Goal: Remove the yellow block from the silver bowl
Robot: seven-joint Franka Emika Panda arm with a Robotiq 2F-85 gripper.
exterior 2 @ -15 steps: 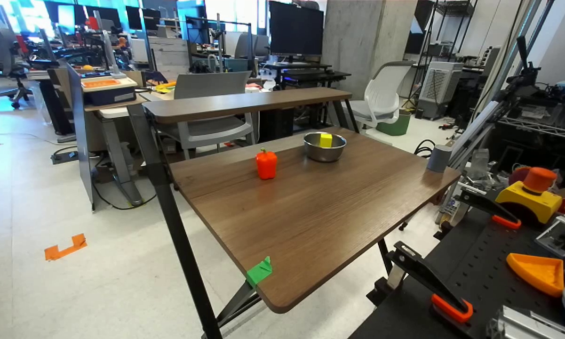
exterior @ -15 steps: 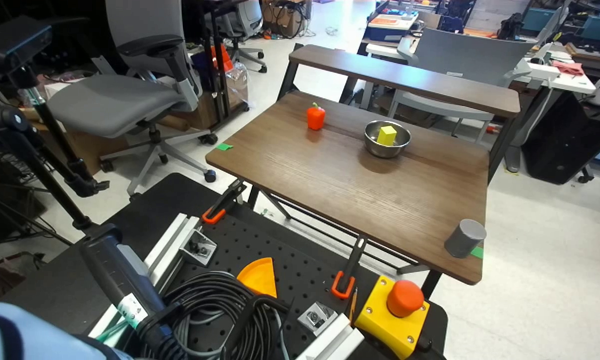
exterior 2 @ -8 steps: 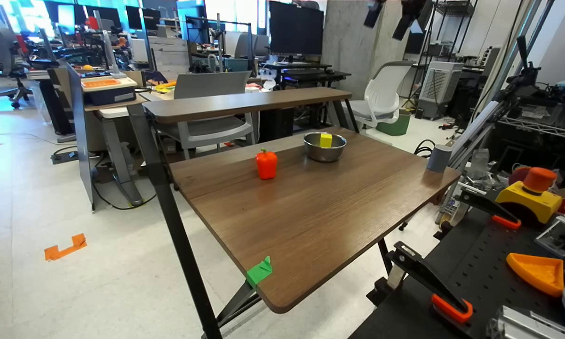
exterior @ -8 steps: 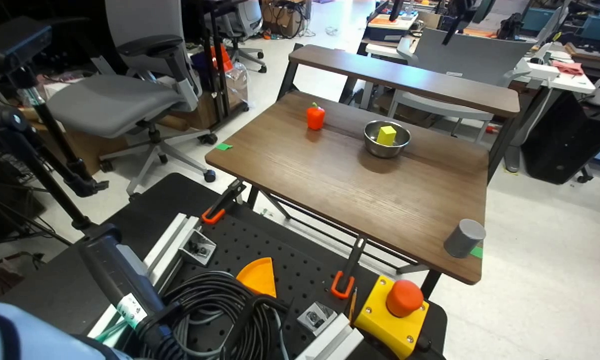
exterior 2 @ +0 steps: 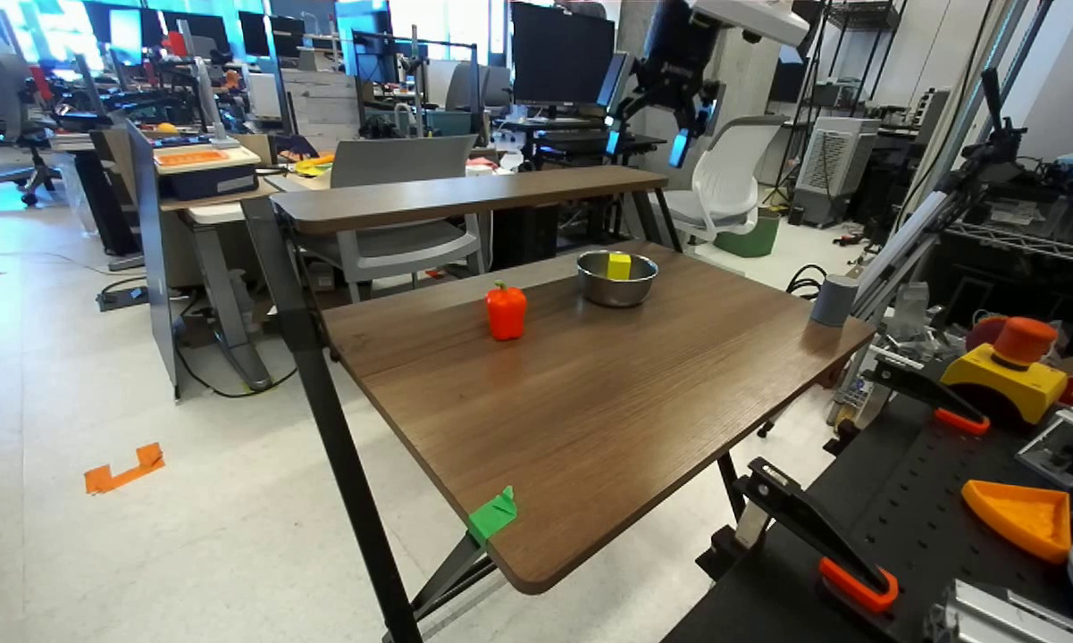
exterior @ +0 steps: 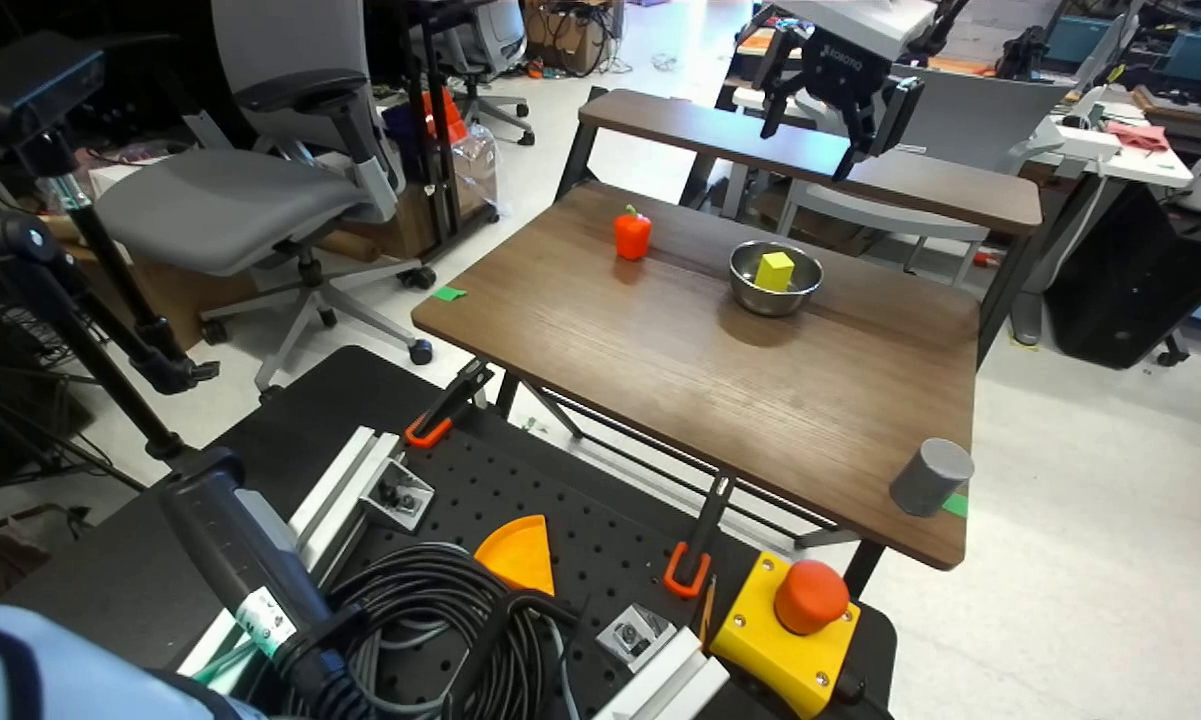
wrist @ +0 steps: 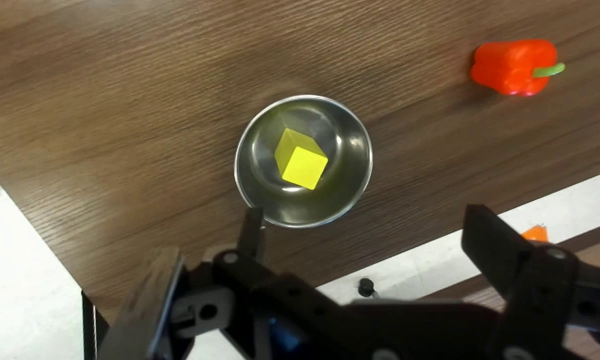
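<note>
The yellow block [exterior: 774,272] stands inside the silver bowl [exterior: 763,302], which rests on the brown table toward its shelf side. In an exterior view the block [exterior 2: 619,265] shows above the near rim of the bowl [exterior 2: 615,293]. In the wrist view the block [wrist: 304,167] sits near the middle of the bowl [wrist: 347,192], with bare bowl around it. My gripper [exterior: 806,151] is open and empty, high above the table and bowl; it also shows in an exterior view [exterior 2: 646,147]. In the wrist view its fingers stand wide apart [wrist: 364,215], one overlapping the bowl's rim in the picture.
An orange-red pepper [exterior: 632,236] stands on the table [exterior: 600,320] beside the bowl. A raised shelf [exterior: 680,122] runs along the table's far side. A grey cup [exterior: 932,477] stands at a table corner. A yellow box with a red button [exterior: 790,630] is on the black bench.
My arm and gripper have come into both exterior views from the top and moved down toward the table, with the gripper open. The block, bowl and pepper have not moved.
</note>
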